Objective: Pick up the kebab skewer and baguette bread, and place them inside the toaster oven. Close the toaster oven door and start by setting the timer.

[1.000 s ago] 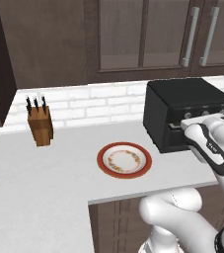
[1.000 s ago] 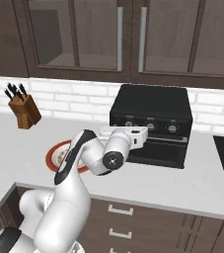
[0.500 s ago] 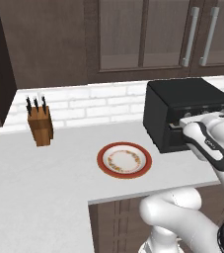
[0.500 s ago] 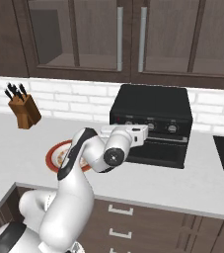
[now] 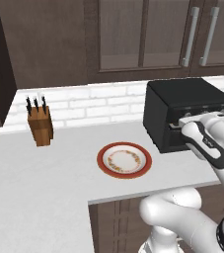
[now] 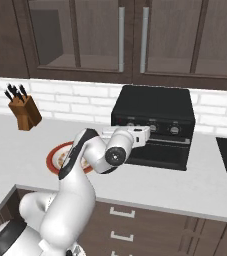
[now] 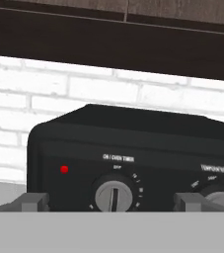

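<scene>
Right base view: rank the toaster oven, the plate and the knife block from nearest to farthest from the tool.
1. Toaster oven, right in front of the tool.
2. Plate, on the counter, lower left of it.
3. Knife block, far left by the brick wall.

I see even, soft light with no glare. The counter (image 5: 44, 168) is bright; the cabinets (image 5: 133, 39) above it are dim. My hand camera's close picture looks slightly blurred.

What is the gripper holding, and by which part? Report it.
Nothing is held. The gripper is open, its fingertips standing apart on either side of the timer knob on the toaster oven, without closing on it.
</scene>
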